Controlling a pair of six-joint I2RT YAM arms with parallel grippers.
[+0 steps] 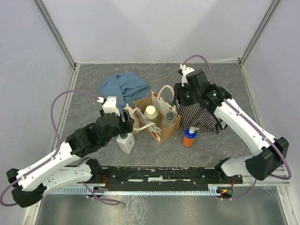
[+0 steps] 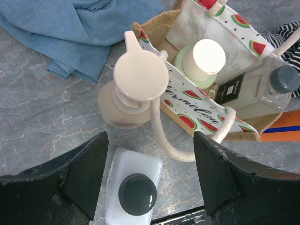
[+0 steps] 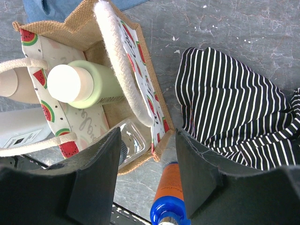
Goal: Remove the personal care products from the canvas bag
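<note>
The small tan canvas bag (image 1: 157, 131) with a watermelon-print lining stood upright and open at the middle of the grey marbled table (image 1: 225, 84), one cream rope handle (image 3: 123, 70) drooping over the left rim and the other standing up. Two products were inside it. One was a pale green bottle with a cream cap (image 2: 206, 56). Beside it was a clear squarish bottle with a grey cap and a black label (image 2: 262, 93).

Three more stood outside on the table. A beige pump bottle with a cream cap (image 2: 140, 79) stood against the bag's left wall. A white squarish bottle with a dark grey cap (image 2: 136, 197) stood just nearer than that. A blue-and-orange bottle (image 1: 189, 137) stood by the bag's right corner, near the black-and-white striped cloth (image 3: 234, 108). A crumpled blue cloth (image 1: 124, 86) lay behind the bag.

The left gripper (image 2: 149, 157) was spread wide above the white squarish bottle, with a gap on each side, and it gripped nothing. The right gripper (image 3: 149, 138) was also parted and empty, over the bag's right corner.
</note>
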